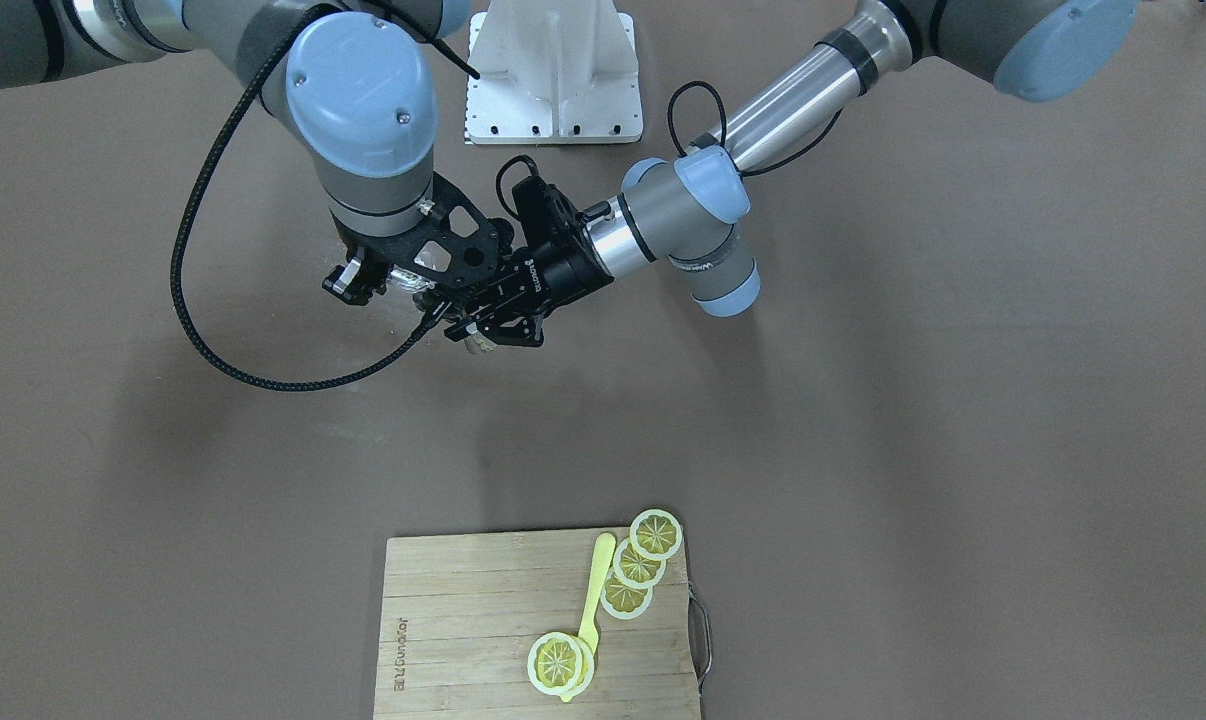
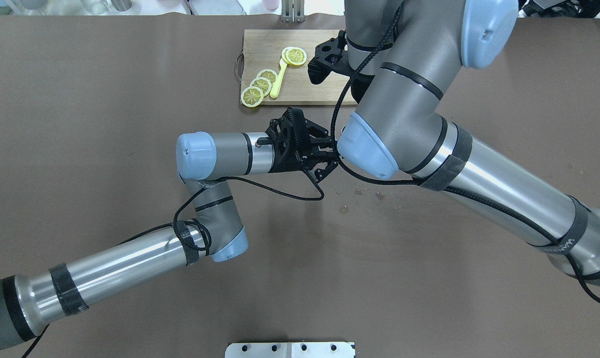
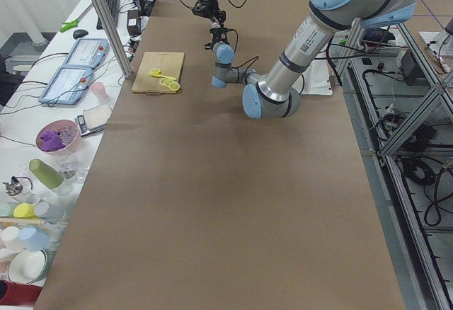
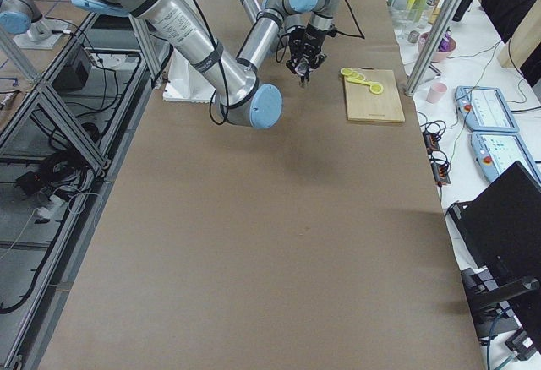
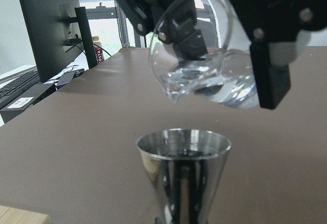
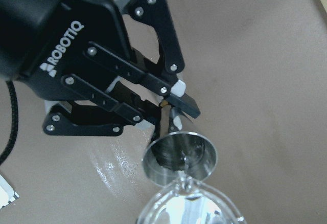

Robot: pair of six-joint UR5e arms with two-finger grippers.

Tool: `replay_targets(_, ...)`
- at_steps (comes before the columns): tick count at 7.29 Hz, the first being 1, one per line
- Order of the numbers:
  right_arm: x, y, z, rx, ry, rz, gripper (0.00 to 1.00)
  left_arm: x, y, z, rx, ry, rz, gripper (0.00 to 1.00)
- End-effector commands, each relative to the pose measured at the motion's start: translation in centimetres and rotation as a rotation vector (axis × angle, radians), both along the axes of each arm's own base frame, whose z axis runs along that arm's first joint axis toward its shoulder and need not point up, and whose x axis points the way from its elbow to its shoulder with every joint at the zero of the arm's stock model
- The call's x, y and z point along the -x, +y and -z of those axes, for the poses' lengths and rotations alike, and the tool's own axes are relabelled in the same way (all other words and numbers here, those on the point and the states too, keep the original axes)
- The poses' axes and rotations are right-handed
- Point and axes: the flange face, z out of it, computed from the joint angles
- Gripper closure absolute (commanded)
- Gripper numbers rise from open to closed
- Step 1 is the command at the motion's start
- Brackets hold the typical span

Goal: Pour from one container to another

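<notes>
My left gripper [image 6: 171, 110] is shut on the narrow waist of a steel jigger [image 5: 183, 170] and holds it upright above the brown table. My right gripper [image 1: 393, 282] is shut on a clear glass pitcher [image 5: 204, 63] with water in it. One of its fingers [image 5: 271, 70] presses the pitcher's side. The pitcher is tilted, its spout just above the jigger's mouth [image 6: 180, 155]. In the right wrist view a thin thread of water seems to run from the spout into the jigger. Both grippers meet left of centre in the front-facing view, the left gripper [image 1: 488, 325] lower.
A wooden cutting board [image 1: 463, 640] with lemon slices [image 1: 638, 565] and a yellow utensil [image 1: 593, 600] lies on the operators' side. A white mounting plate [image 1: 553, 70] sits by the robot's base. Water drops [image 2: 359, 191] mark the table under the arms.
</notes>
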Motion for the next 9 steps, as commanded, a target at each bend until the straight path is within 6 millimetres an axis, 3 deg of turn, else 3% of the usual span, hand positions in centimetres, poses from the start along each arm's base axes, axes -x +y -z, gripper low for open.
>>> replay_targets(1, -1.0, 0.8, -0.8, -0.046, -0.046, -0.004, 1.00, 0.0, 0.0, 0.0, 0.000, 0.000, 0.000, 1.00)
replay_targets(3, -3.7, 2.8, -2.0, -0.084, -0.084, -0.010, 1.00, 0.1, 0.1, -0.3, 0.001, -0.001, 0.000, 1.00)
replay_targets(5, -7.5, 3.5, -4.4, -0.136, -0.132, -0.045, 1.00, 0.2, 0.1, -0.4, 0.001, -0.001, 0.000, 1.00)
replay_targets(6, -9.6, 3.9, -6.4, -0.158, -0.155, -0.067, 1.00, 0.2, 0.1, -0.2, 0.000, 0.000, 0.000, 1.00)
replay_targets(7, -11.5, 5.3, -9.8, -0.199, -0.180, -0.042, 1.00, 0.4, 0.1, -0.2, -0.001, 0.001, 0.001, 1.00)
replay_targets(9, -14.9, 5.2, -15.7, -0.263, -0.226, -0.044, 1.00, 0.8, -0.4, -0.1, 0.005, 0.007, 0.028, 1.00)
